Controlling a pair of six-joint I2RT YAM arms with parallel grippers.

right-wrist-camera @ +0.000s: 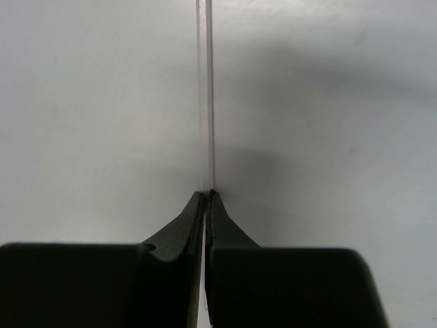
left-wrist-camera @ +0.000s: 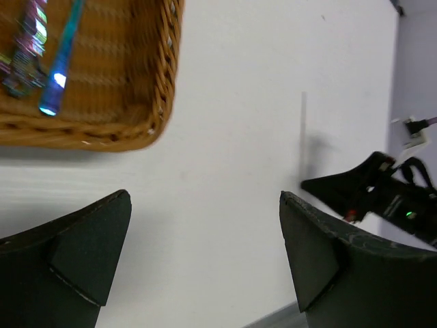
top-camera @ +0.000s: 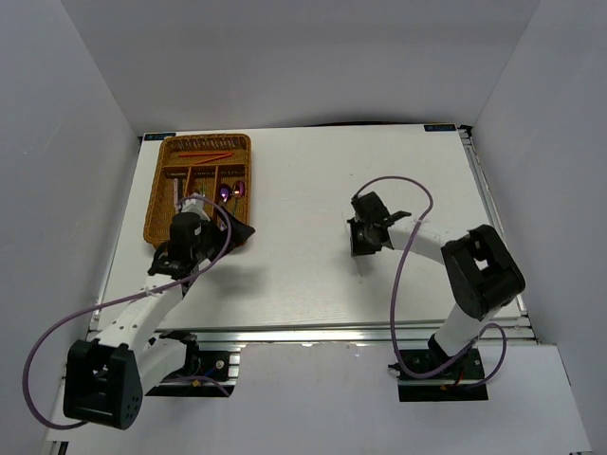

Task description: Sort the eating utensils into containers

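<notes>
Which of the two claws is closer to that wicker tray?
Left. The left gripper hangs open at the wicker tray's near corner; the right gripper is far off to its right, shut on a clear chopstick.

Left arm: white links, black blocky joint housings, thin purple cable looped off its base.
Right arm: same build, its purple cable in a wide arc.
Left end effector: matte black wedge fingers, pale scuffed edges.
Right end effector: black, tapered tips.
</notes>
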